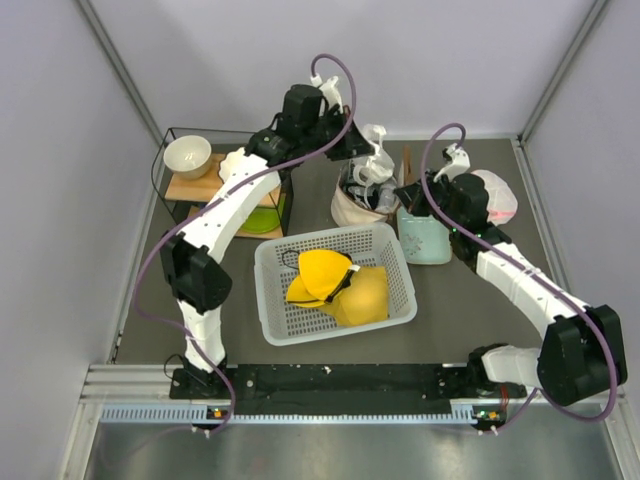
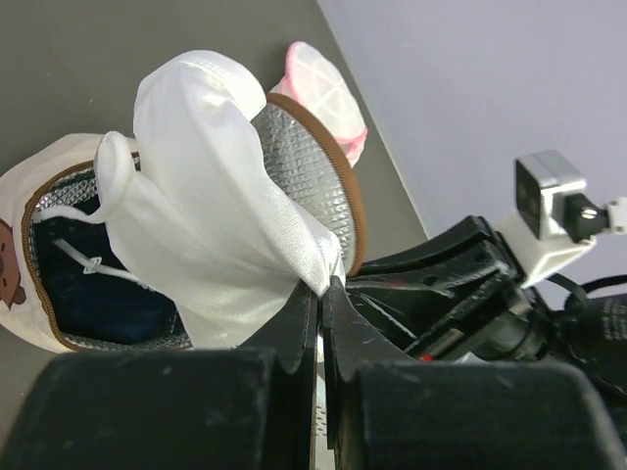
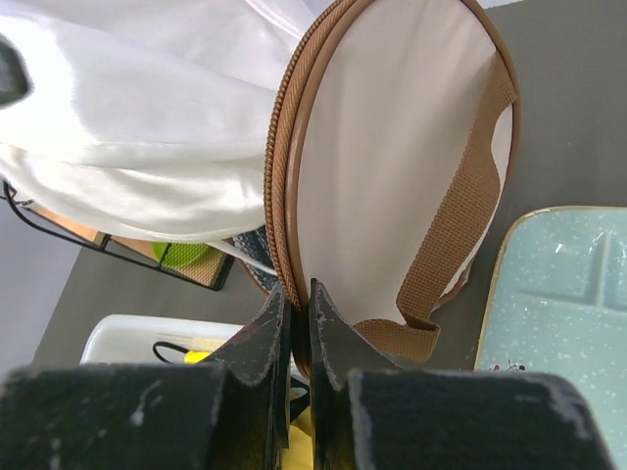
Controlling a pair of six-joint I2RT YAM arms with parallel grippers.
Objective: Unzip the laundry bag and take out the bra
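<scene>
Robot lab cell: plain grey panel walls (image 1: 60, 150) around a dark table (image 1: 450, 320), with a metal rail (image 1: 340, 413) along the table's near edge.

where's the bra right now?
Left wrist view, left of centre: the bra is the white thing in the left gripper, over the open laundry bag.

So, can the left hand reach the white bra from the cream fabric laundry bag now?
It already has: the left hand is shut on the shiny white bra, which partly covers the open mouth of the laundry bag. Something dark navy shows inside, beside the bra.
</scene>
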